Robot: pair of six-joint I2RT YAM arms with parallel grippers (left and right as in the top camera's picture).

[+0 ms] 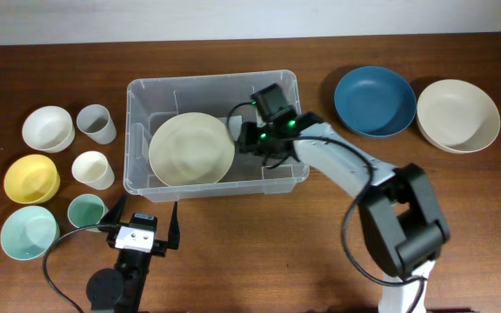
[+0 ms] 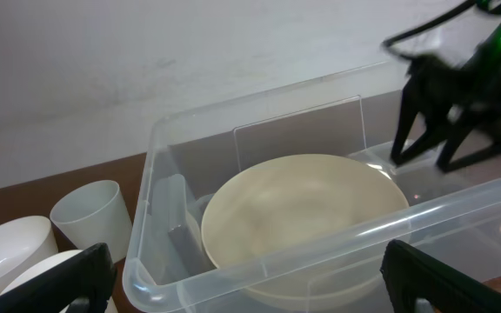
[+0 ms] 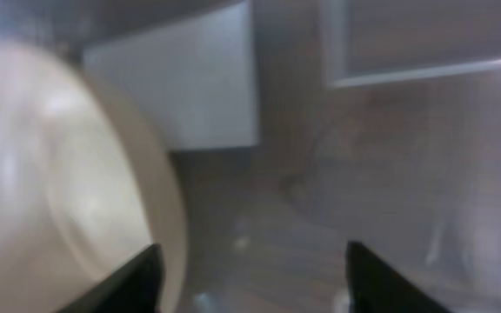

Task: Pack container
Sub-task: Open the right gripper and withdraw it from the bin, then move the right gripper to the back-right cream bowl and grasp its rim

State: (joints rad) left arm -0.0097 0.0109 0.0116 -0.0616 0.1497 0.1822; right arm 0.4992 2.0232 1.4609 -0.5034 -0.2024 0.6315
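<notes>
The clear plastic container (image 1: 143, 94) stands mid-table and holds a large cream bowl (image 1: 191, 149) in its left half. The bowl also shows in the left wrist view (image 2: 303, 204) and the right wrist view (image 3: 50, 183). My right gripper (image 1: 263, 143) is inside the container, just right of the bowl, open and empty; in its own view the fingers (image 3: 255, 278) straddle bare bin floor beside the bowl's rim. My left gripper (image 1: 146, 222) is open and empty in front of the container's near wall (image 2: 320, 252).
Left of the container stand a white bowl (image 1: 46, 128), a yellow bowl (image 1: 31, 178), a pale green bowl (image 1: 29, 233), a grey cup (image 1: 96, 123), a cream cup (image 1: 92, 169) and a green cup (image 1: 85, 209). At right sit a blue bowl (image 1: 374, 100) and a cream bowl (image 1: 457, 115).
</notes>
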